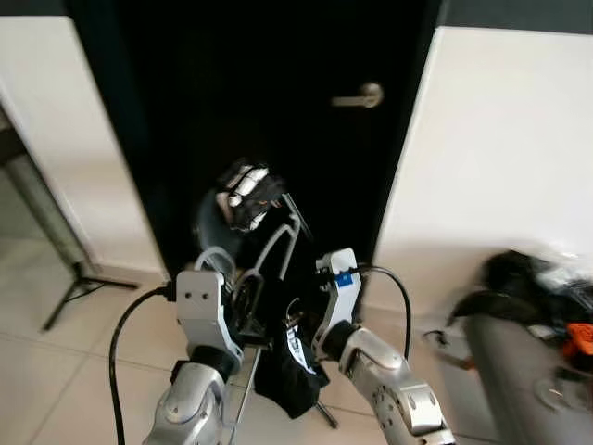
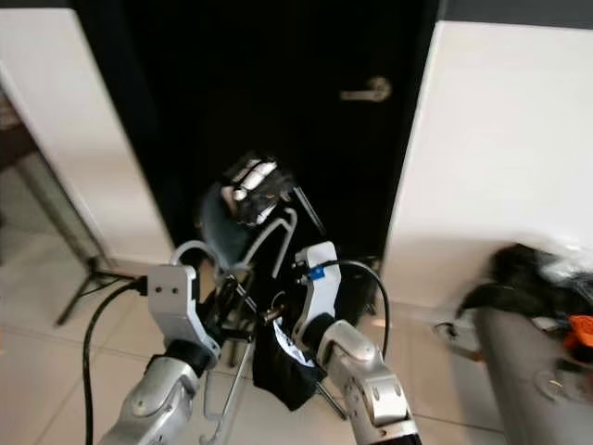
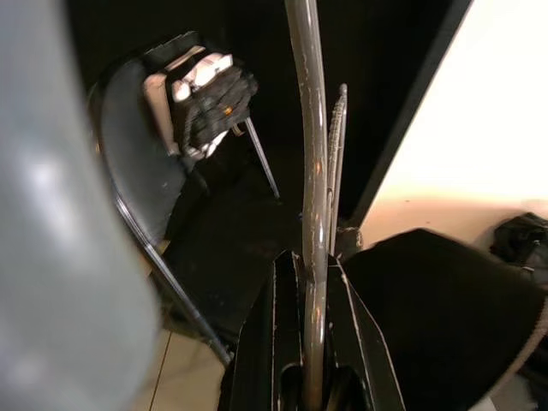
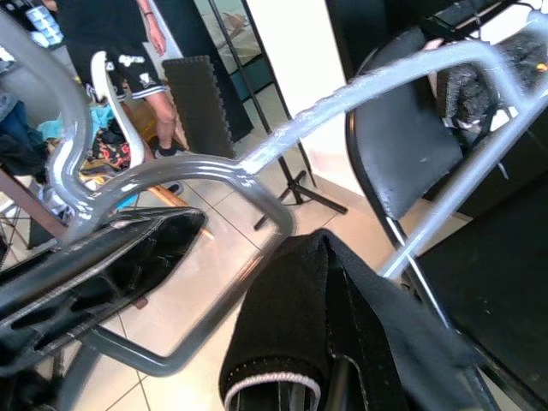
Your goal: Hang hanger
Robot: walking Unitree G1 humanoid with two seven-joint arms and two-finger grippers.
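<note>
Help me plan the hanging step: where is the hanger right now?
In the left eye view the grey hanger is centre frame, gripped by the left gripper, before the black door, beside the right gripper's black garment.

Ahead of me stands a black door [image 1: 278,102] with a brass lever handle [image 1: 361,95], set between two white walls [image 1: 500,139]. The floor [image 1: 65,371] is pale tile with thin grout lines, lit softly and evenly. At the left edge a black tripod foot [image 1: 79,283] rests on the tiles. A dark folding chair [image 4: 411,145] stands before the door. At the right, a blurred heap of dark things [image 1: 533,278] lies against the wall.
</note>
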